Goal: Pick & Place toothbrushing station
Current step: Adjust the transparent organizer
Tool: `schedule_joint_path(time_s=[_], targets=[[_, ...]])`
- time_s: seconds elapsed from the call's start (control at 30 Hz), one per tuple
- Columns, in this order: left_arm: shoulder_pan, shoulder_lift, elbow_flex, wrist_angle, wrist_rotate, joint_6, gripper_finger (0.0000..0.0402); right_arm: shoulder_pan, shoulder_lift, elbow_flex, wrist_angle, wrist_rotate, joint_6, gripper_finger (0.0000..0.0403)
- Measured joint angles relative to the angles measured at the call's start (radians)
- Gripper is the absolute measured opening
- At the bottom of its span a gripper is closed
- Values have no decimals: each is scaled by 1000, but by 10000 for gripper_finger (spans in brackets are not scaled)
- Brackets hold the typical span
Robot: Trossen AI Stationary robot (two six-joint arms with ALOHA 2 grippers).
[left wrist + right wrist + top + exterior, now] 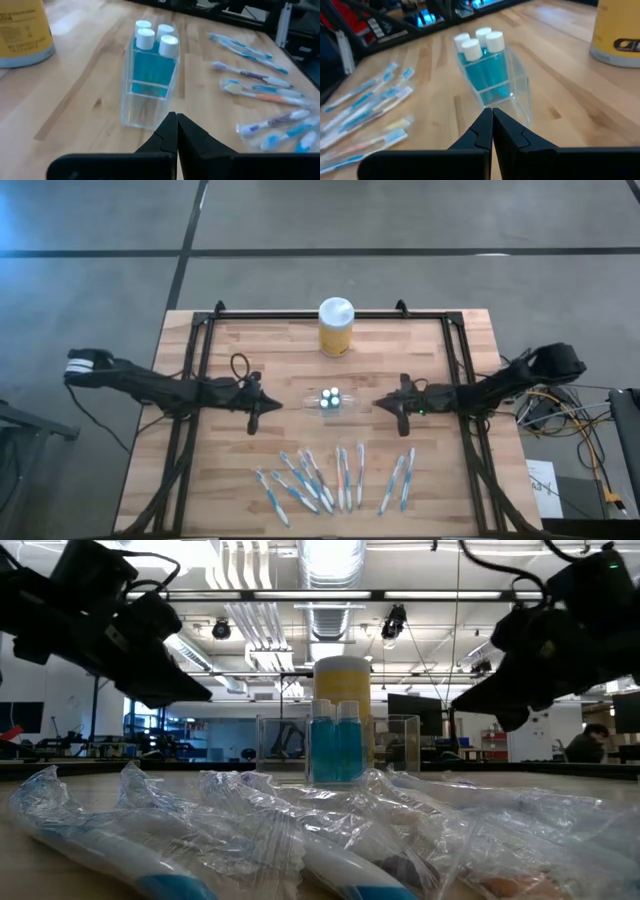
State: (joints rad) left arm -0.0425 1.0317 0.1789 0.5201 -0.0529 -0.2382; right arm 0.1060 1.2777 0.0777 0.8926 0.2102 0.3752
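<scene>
Wrapped toothbrushes [200, 830] lie closest to the low camera, each in crinkled clear film, blue and white showing through. From above they form a loose fanned row [335, 480] along the near edge of the wooden worktop [250, 340], about ten in all, some overlapping at the left end of the row.

Clear plastic holder [332, 400] stands upright at mid-worktop, behind the brushes. Four small blue tubes with white caps [155, 37] sit together in the middle compartment; the near end compartment [145, 107] looks empty from the left wrist view. Holder walls nearly see-through.

Yellow jar with white lid [336, 326] stands upright farther back, near the far rail of the frame, well apart from the holder.

Left tool [268, 406] hovers off the worktop just beside the holder on its left, fingers [167, 137] pressed together, holding nothing, tip aimed at the holder's end wall.

Right tool [385, 404] mirrors it on the holder's right, also off the surface, fingers [485, 130] closed tip to tip, nothing between them. Neither tool touches the holder.

Low view: jar and holder line up one behind the other, both arms dark above.
</scene>
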Motion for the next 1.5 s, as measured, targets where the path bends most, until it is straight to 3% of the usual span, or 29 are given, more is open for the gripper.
schedule_joint_path(time_s=[0.23,0.5,0.8,1.5], targets=[[0,122,59,4,-18,0,2,-2,179,104,1,36,4,8],[-1,236,95,3,-18,-30,2,-2,193,112,0,55,18,8],[-1,344,169,-1,-18,-22,2,-1,277,251,-118,47,-18,8],[0,338,161,-7,-36,-20,4,6,315,289,-145,-3,-34,8]])
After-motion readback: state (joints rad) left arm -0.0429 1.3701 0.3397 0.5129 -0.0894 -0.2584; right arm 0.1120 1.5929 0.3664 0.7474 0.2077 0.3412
